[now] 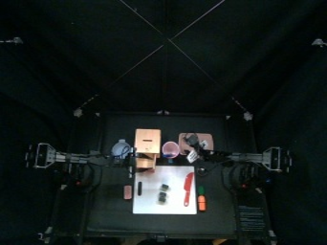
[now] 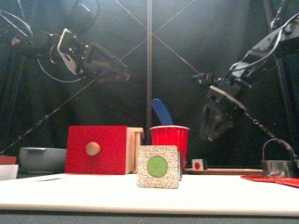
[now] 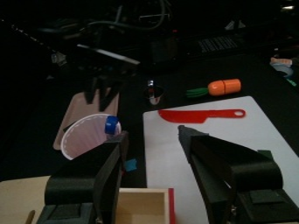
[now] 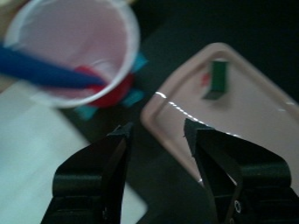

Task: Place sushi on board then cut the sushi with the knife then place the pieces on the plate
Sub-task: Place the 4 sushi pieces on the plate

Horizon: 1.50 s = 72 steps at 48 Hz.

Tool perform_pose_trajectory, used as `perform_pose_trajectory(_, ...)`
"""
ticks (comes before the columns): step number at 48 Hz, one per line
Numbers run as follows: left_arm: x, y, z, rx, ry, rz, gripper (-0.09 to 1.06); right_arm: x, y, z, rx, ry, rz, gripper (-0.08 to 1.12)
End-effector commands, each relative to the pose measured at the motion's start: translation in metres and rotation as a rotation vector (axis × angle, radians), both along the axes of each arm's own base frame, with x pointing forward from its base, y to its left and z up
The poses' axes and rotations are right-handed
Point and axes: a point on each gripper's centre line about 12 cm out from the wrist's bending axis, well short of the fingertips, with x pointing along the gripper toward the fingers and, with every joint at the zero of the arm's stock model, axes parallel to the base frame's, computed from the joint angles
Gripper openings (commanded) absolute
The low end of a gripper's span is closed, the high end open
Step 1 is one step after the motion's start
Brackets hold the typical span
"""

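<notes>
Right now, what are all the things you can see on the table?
board: 1, white, front middle of the table
sushi: 2 pieces, dark with a pale, green-centred end, on the board
red knife: 1, red, on the board
orange toy: 1, orange with a green end, by the board's right edge
pink toy: 1, pinkish, left of the board
box: 1, pale wood with a red front, behind the board
cup: 1, red, right of the box
blue knife: 1, blue, in the cup
tray: 1, pink, right of the cup
green piece: 1, on the tray
bowl: 1, blue-grey, left of the box
cutter: 1, metal, far right
left gripper: open, above the box
right gripper: open, above cup and tray
</notes>
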Motion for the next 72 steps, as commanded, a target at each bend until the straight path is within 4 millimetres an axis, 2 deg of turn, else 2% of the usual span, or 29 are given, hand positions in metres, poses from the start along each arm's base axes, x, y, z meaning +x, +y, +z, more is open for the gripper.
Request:
perform_pose_trajectory(1, 0.003, 0.003, 0.011, 0.002, -0.037, 0.009, 0.85, 0.017, 0.037, 0.007, -0.001, -0.03, 0.14, 0.84)
perform_pose_trajectory(10, 0.004, 0.003, 0.013, 0.002, -0.043, 0.008, 0.85, 0.058, 0.06, -0.002, 0.012, -0.015, 0.202, 0.84)
perform_pose_trajectory(19, 0.003, 0.003, 0.012, 0.001, -0.04, 0.008, 0.85, 0.093, 0.075, -0.013, 0.055, -0.032, 0.261, 0.84)
perform_pose_trajectory(29, 0.001, 0.003, 0.008, 0.0, -0.031, 0.008, 0.85, 0.104, 0.084, -0.025, 0.067, -0.015, 0.281, 0.84)
perform_pose_trajectory(46, 0.001, 0.003, 0.006, -0.001, -0.025, 0.01, 0.85, 0.1, 0.088, -0.044, 0.111, 0.029, 0.258, 0.83)
perform_pose_trajectory(51, 0.0, 0.003, 0.007, 0.0, -0.026, 0.01, 0.85, 0.098, 0.089, -0.048, 0.124, 0.042, 0.247, 0.77)
perform_pose_trajectory(58, 0.0, 0.003, 0.007, 0.0, -0.026, 0.01, 0.85, 0.096, 0.086, -0.051, 0.14, 0.052, 0.221, 0.63)
perform_pose_trajectory(61, 0.0, 0.003, 0.007, 0.0, -0.026, 0.01, 0.85, 0.095, 0.085, -0.047, 0.145, 0.047, 0.206, 0.58)
perform_pose_trajectory(66, 0.0, 0.003, 0.007, 0.0, -0.026, 0.01, 0.85, 0.086, 0.08, -0.033, 0.127, 0.033, 0.18, 0.58)
perform_pose_trajectory(70, 0.0, 0.003, 0.006, -0.001, -0.025, 0.01, 0.85, 0.07, 0.069, -0.02, 0.089, 0.041, 0.13, 0.58)
perform_pose_trajectory(72, 0.0, 0.003, 0.006, -0.001, -0.025, 0.01, 0.85, 0.055, 0.061, -0.013, 0.062, 0.051, 0.089, 0.58)
